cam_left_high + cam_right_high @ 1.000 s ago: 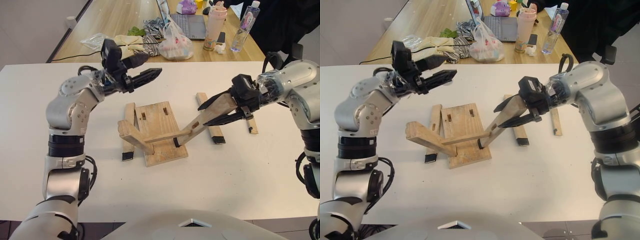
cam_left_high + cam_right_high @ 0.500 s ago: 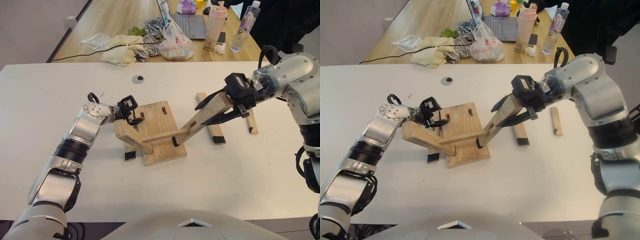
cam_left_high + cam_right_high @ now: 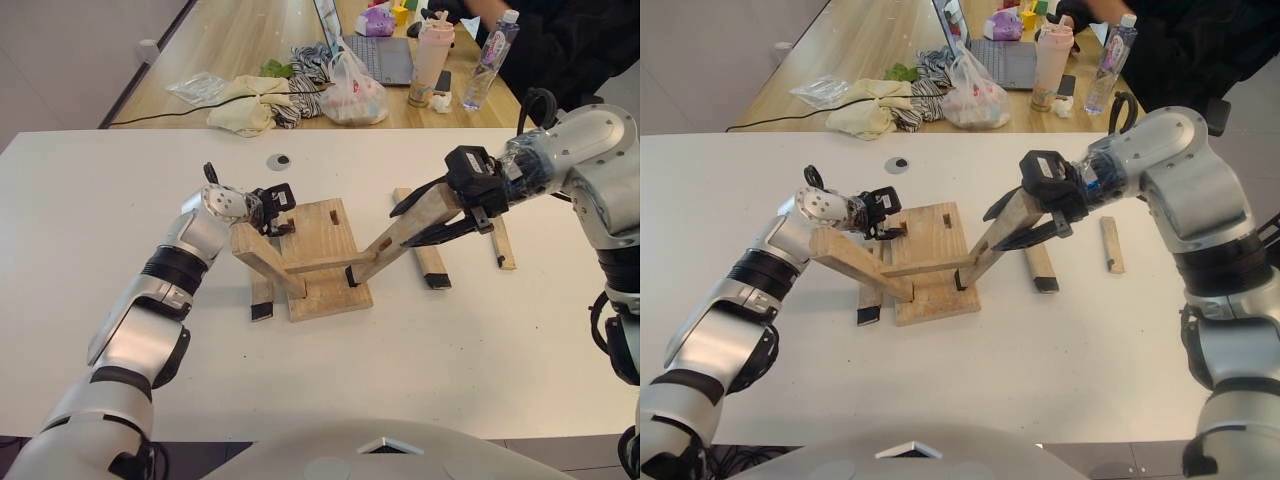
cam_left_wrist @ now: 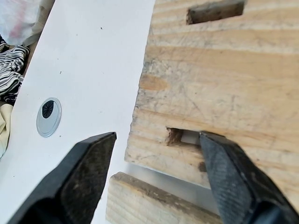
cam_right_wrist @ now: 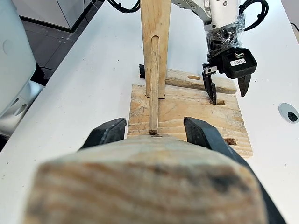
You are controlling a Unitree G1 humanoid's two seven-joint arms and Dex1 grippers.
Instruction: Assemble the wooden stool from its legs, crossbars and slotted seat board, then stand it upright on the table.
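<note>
White bench (image 3: 480, 340) in the foreground, with a cluttered wooden desk (image 3: 240, 40) beyond at 12 o'clock. Lying flat at bench centre: slotted seat board (image 3: 325, 235), slots facing up. Propped above it: a half-built frame of two legs joined by a thin crossbar (image 3: 320, 266), with the near leg (image 3: 268, 262) tilted across the board's 8 o'clock side. Clamped round the far leg (image 3: 385, 252) near its raised end, at 2 o'clock from the board: right hand (image 3: 420, 222), pressing on opposite faces. Poised low over the board's 10 o'clock corner: left hand (image 3: 280, 226), spread wide astride the board's edge, one finger at a slot, gripping nothing. Lying loose: spare leg (image 3: 430, 262) at 3 o'clock, second spare leg (image 3: 260, 298) just beside the board's 9 o'clock edge, short bar (image 3: 503, 250) farther out at 3 o'clock. Probably light, stiff, dry wood, easy to grip but loose at the joints. Best held on a leg's flat faces, never by the slender crossbar.
</note>
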